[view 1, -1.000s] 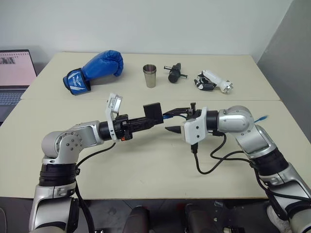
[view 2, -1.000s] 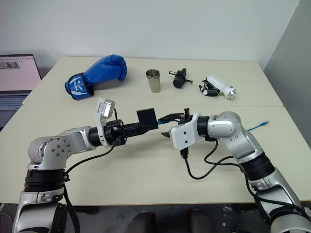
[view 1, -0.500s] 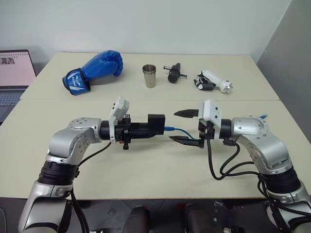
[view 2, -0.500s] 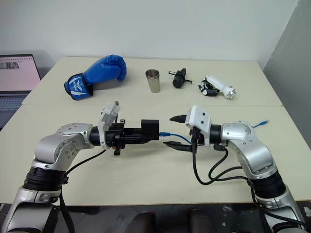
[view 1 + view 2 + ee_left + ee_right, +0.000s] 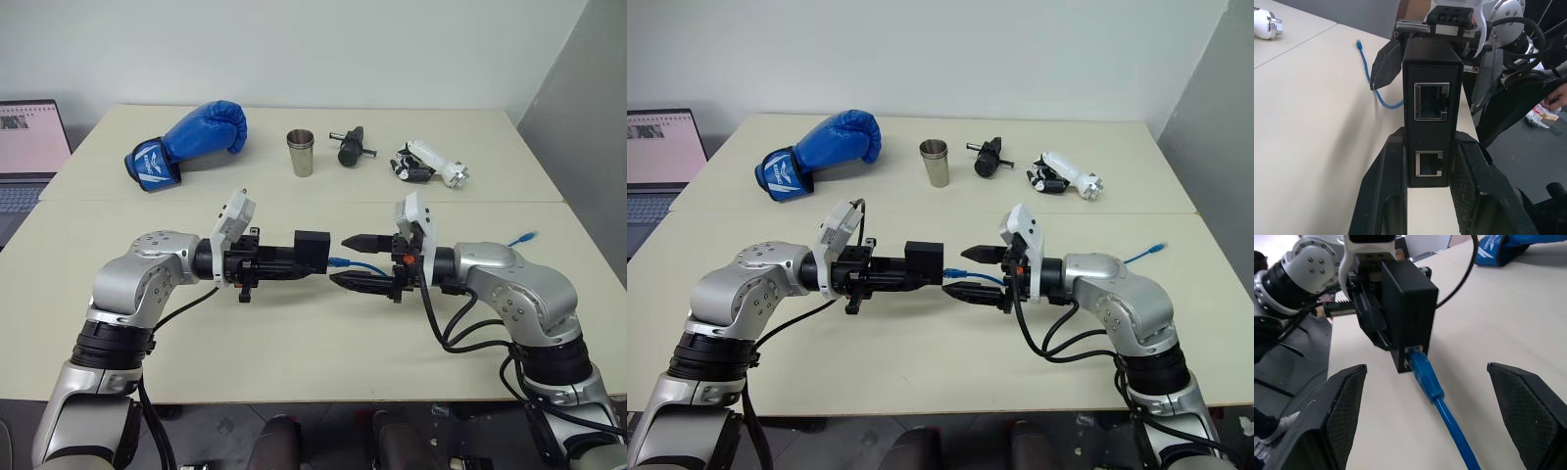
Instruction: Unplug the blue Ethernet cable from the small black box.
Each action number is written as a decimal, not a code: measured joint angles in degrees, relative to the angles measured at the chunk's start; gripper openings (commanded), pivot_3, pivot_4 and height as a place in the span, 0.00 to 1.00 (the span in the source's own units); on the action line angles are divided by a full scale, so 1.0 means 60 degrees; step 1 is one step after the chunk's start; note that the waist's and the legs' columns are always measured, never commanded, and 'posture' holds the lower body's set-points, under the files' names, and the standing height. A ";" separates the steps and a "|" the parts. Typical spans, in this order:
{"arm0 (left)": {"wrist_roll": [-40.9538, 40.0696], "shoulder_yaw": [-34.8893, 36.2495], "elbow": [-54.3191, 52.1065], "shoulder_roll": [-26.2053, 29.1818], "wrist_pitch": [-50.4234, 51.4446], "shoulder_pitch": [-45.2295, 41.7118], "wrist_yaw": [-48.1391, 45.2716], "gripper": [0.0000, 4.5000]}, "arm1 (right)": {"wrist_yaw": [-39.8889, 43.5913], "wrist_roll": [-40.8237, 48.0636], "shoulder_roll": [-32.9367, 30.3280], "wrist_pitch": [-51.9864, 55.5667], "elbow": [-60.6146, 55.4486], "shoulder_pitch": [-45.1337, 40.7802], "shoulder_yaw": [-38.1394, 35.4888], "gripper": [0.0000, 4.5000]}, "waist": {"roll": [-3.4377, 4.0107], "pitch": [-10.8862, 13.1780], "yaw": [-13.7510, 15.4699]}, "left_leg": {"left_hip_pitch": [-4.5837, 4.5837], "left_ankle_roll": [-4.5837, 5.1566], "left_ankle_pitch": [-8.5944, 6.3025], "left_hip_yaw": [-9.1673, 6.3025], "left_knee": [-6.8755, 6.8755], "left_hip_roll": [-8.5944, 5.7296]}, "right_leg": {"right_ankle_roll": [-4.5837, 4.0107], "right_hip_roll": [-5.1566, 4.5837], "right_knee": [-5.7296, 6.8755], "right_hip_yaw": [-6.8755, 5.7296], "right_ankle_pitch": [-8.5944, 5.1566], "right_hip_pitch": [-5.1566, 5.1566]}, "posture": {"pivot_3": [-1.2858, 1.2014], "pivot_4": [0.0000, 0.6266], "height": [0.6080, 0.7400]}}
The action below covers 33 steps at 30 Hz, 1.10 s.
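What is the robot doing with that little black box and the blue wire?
The robot is trying to pull the blue Ethernet cable out of the small black box. Its left tool is shut on the box, holding it up above the table. The cable is still plugged into the box. The right tool faces it with its fingers open, one on each side of the cable, not gripping it yet.

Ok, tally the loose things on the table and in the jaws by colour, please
Blue: 2, padded boxing glove, thin Ethernet cable
Black: 2, small square box, cylindrical tool with metal pin
Silver: 1, steel cup
White and black: 1, plastic gadget
Total: 6
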 measured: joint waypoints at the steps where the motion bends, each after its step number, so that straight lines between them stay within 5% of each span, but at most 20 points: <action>1: -0.0004 0.0000 0.0000 0.0001 0.0038 0.0000 -0.0005 0.18 | -0.0009 0.0024 0.0028 0.0033 0.0039 -0.0048 0.0000 0.93 | 0.0000 0.0000 0.0002 | 0.0000 0.0000 0.0000 0.0001 0.0000 0.0000 | 0.0000 0.0000 -0.0001 0.0000 0.0000 -0.0001 | 0.52 0.24 1.00; 33: -0.0613 0.0553 0.0245 -0.0054 0.0734 -0.0076 0.0036 0.18 | -0.0011 0.0873 0.0348 0.0415 0.0955 -0.0335 -0.0091 0.93 | 0.0000 0.0000 0.0002 | -0.0059 0.0000 0.0000 0.0004 0.0004 0.0003 | -0.0001 0.0005 0.0004 -0.0008 0.0001 -0.0056 | 0.52 0.24 1.00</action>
